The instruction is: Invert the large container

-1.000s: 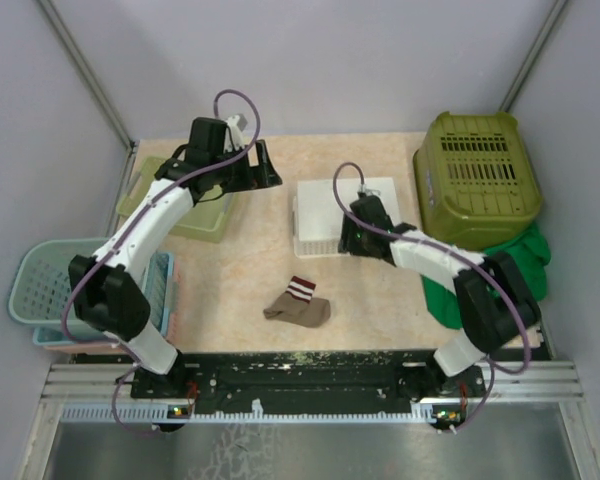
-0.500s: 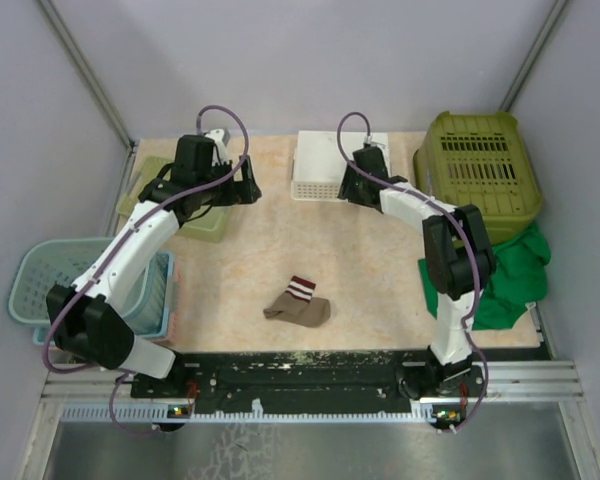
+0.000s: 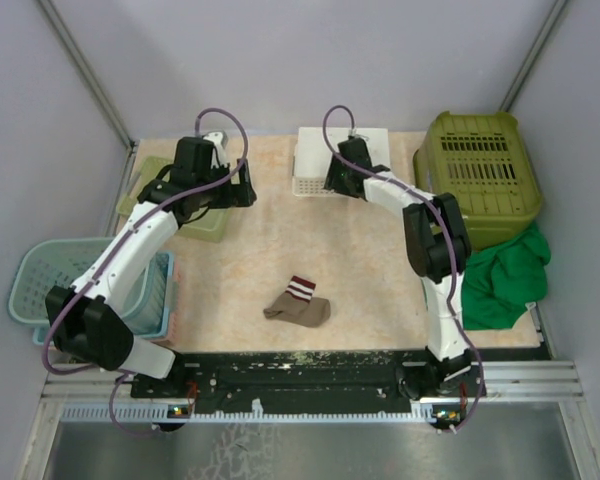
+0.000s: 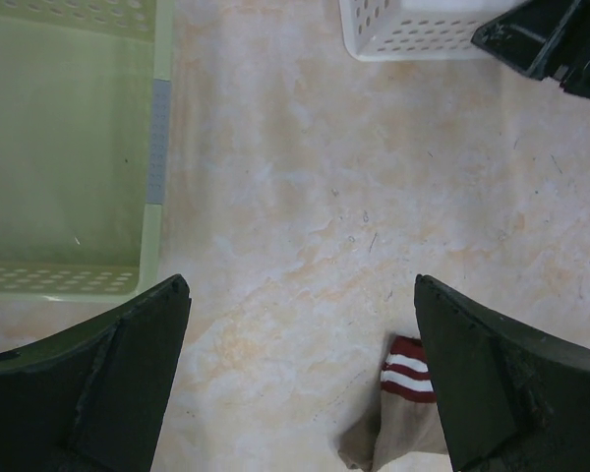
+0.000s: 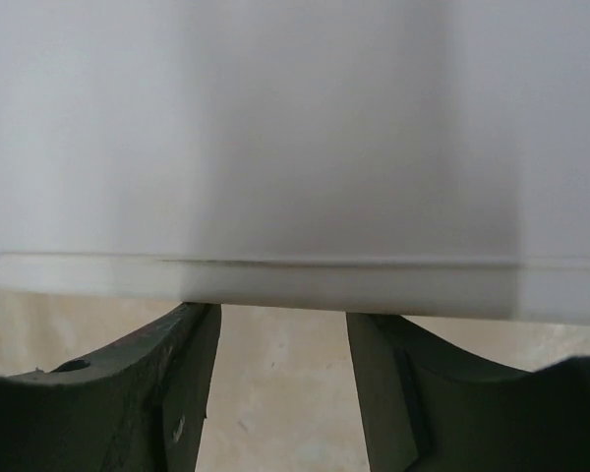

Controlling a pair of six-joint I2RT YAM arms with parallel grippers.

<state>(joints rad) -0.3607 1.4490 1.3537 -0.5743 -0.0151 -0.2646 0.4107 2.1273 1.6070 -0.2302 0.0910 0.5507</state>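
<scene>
The white perforated container (image 3: 325, 152) stands at the back middle of the table, its holed side facing me; it also shows in the left wrist view (image 4: 413, 29). My right gripper (image 3: 332, 182) is against its near right side. In the right wrist view the container's smooth white face (image 5: 275, 128) fills the top and covers my fingertips; the fingers (image 5: 177, 374) stand apart with bare table between them. My left gripper (image 3: 242, 190) is open and empty over the table (image 4: 300, 285), left of the container.
A pale green tray (image 3: 205, 225) lies under the left arm (image 4: 69, 147). An olive basket (image 3: 480, 175) sits bottom-up at the back right, a green cloth (image 3: 505, 280) in front of it. A striped sock (image 3: 298, 303) lies at the front middle. Teal baskets (image 3: 45, 280) stand at the left.
The right gripper has moved the white container from the table's middle to the back edge, where its holed side now faces forward. The left gripper has pulled back to the left.
</scene>
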